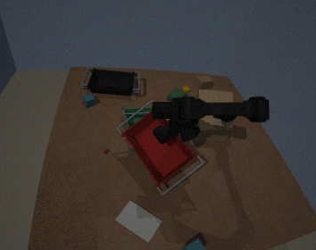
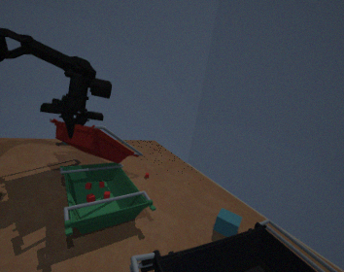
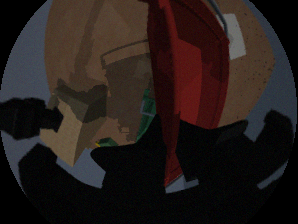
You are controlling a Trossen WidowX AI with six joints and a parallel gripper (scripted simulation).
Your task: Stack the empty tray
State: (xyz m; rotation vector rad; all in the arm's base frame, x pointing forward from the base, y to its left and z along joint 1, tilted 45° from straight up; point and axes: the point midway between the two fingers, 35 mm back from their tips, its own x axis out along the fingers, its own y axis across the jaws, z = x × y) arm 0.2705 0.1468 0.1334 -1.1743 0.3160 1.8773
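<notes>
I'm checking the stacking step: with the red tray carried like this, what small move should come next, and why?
Probably carry on sideways a little and level it. The gripper is shut on the red tray, which hangs tilted in the air, partly over the green tray. Both wire bars already lie across that tray's top, above the red blocks.

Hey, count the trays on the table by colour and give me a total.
Red tray, held in the claw: 1
Green tray, with small red blocks inside: 1
Black tray: 1
Total: 3
</notes>
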